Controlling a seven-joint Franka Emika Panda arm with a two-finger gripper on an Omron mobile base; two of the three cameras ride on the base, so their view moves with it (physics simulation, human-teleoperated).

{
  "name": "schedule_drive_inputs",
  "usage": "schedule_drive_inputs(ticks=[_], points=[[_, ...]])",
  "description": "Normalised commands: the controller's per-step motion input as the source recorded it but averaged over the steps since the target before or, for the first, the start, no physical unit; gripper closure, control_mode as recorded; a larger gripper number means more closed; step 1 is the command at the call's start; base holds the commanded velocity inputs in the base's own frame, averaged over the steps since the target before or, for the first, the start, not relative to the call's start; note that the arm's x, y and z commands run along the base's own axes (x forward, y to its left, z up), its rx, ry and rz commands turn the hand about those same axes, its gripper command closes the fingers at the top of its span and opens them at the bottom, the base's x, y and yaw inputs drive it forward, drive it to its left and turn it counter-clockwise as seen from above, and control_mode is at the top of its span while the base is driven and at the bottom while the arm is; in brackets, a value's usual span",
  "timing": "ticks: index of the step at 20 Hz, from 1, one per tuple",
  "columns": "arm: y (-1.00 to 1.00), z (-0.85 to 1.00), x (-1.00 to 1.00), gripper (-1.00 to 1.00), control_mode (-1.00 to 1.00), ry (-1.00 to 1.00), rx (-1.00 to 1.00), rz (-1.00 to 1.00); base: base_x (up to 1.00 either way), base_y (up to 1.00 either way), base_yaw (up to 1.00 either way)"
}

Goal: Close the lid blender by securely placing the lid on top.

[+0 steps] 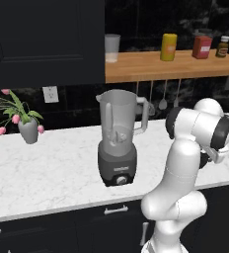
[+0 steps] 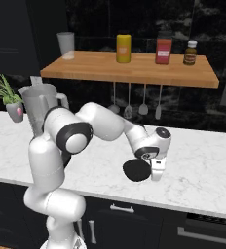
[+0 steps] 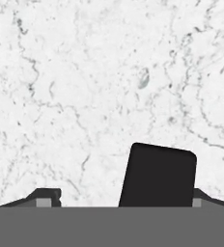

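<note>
Lid (image 2: 136,170) being seen as black disc at gripper (image 2: 153,174), low over counter (image 2: 202,170), well right of blender (image 1: 118,138). In hand view, lid (image 3: 158,176) lying between jaws, against right fingertip (image 3: 197,198); jaws standing wide, grip not confirmable. Blender's open mouth and knob being shown clearly in left base view.

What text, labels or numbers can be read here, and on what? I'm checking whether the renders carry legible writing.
None can be read.
Blender: small pale mark on the base above the knob, too blurred to read.
Red box and brown bottle on the shelf: label patches, too small to read.
</note>
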Motion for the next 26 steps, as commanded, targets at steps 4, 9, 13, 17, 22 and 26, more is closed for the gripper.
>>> schedule_drive_inputs(ticks=[4, 9, 13, 17, 22, 26], points=[[0.06, -0.32, -0.02, 1.00, -1.00, 0.00, 0.00, 0.00, 0.00, 0.00, 0.00], [0.09, -0.03, -0.23, 1.00, -1.00, -0.03, 0.00, 0.00, 0.00, 0.00, 0.00], [0.07, 0.10, -0.26, 1.00, -1.00, -0.08, 0.05, -0.08, 0.00, 0.00, 0.00], [0.07, 0.32, -0.19, 1.00, -1.00, -0.09, 0.10, -0.15, 0.00, 0.00, 0.00], [0.42, 0.39, -0.24, 1.00, -1.00, -0.10, 0.04, -0.17, 0.00, 0.00, 0.00], [0.27, 0.65, -0.33, 1.00, -1.00, -0.06, 0.04, -0.13, 0.00, 0.00, 0.00]])
